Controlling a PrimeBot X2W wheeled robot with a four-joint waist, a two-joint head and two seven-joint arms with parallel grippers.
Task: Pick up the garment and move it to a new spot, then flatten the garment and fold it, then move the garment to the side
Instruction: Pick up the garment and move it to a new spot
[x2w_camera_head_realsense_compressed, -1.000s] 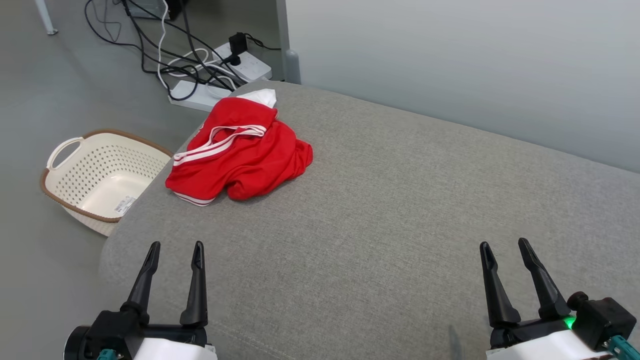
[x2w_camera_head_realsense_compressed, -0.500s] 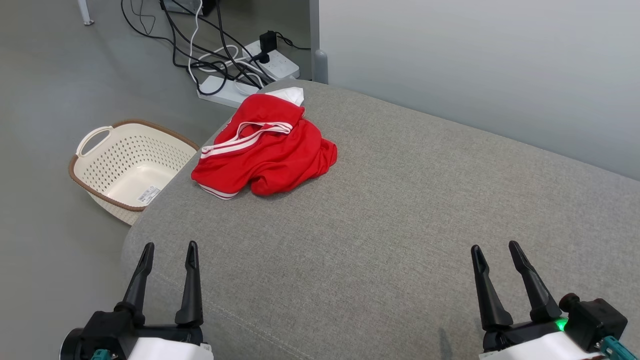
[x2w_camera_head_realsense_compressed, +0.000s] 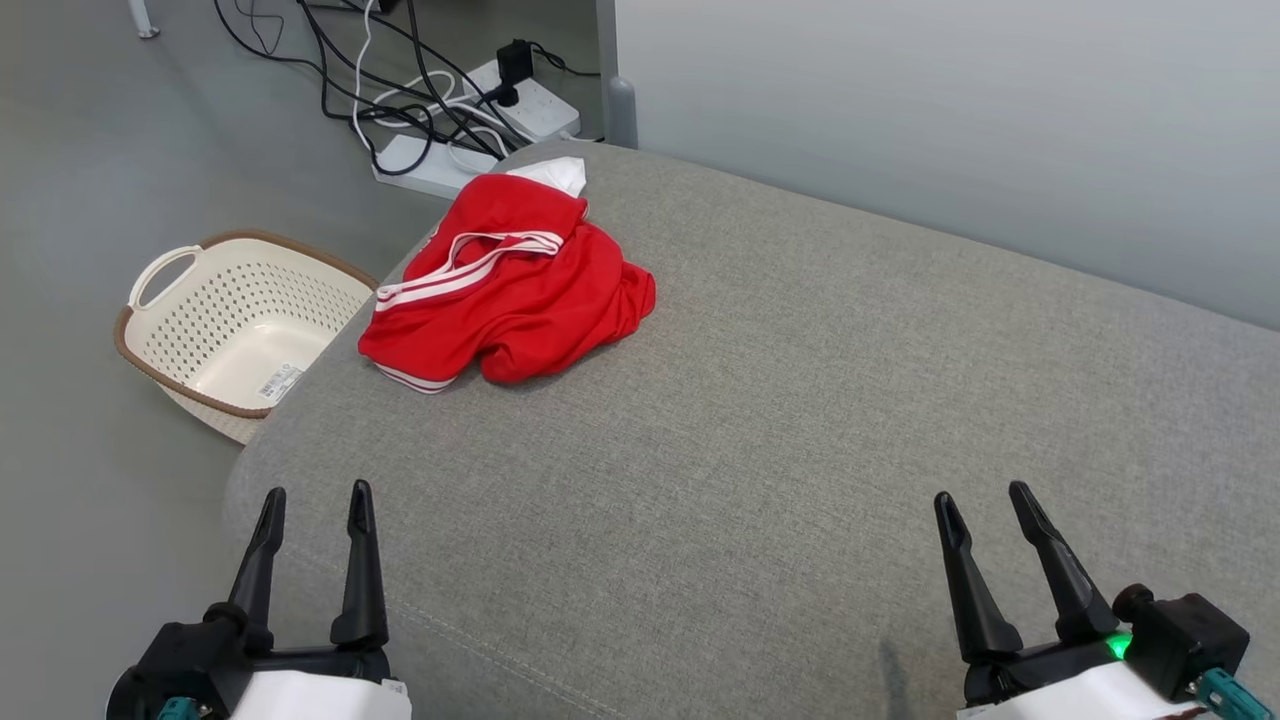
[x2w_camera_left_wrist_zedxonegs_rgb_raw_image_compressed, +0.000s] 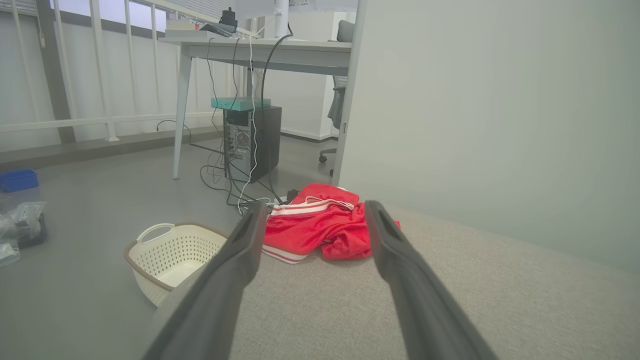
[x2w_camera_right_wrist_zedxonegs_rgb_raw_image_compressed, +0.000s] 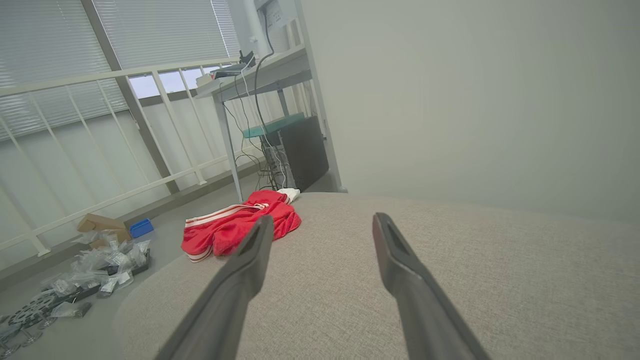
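A crumpled red garment (x2w_camera_head_realsense_compressed: 510, 290) with white stripes and a white patch at its far end lies near the far left edge of the grey cushioned surface (x2w_camera_head_realsense_compressed: 800, 400). The same red heap, the garment (x2w_camera_left_wrist_zedxonegs_rgb_raw_image_compressed: 315, 230), lies ahead between my left fingers in the left wrist view, and the garment (x2w_camera_right_wrist_zedxonegs_rgb_raw_image_compressed: 235, 227) lies at centre left in the right wrist view. My left gripper (x2w_camera_head_realsense_compressed: 315, 495) hovers open at the near left, well short of the garment. My right gripper (x2w_camera_head_realsense_compressed: 982, 493) is open at the near right, far from it. Neither holds anything.
A cream perforated basket (x2w_camera_head_realsense_compressed: 235, 330) with a brown rim stands on the floor left of the cushion. Power strips and tangled cables (x2w_camera_head_realsense_compressed: 450, 100) lie on the floor beyond the garment. A pale wall (x2w_camera_head_realsense_compressed: 950, 120) runs along the far side. A desk (x2w_camera_left_wrist_zedxonegs_rgb_raw_image_compressed: 260, 50) stands further back.
The head camera has shifted, so the whole scene slid in the picture. The garment lies as it did. Both grippers stay open and low in the view.
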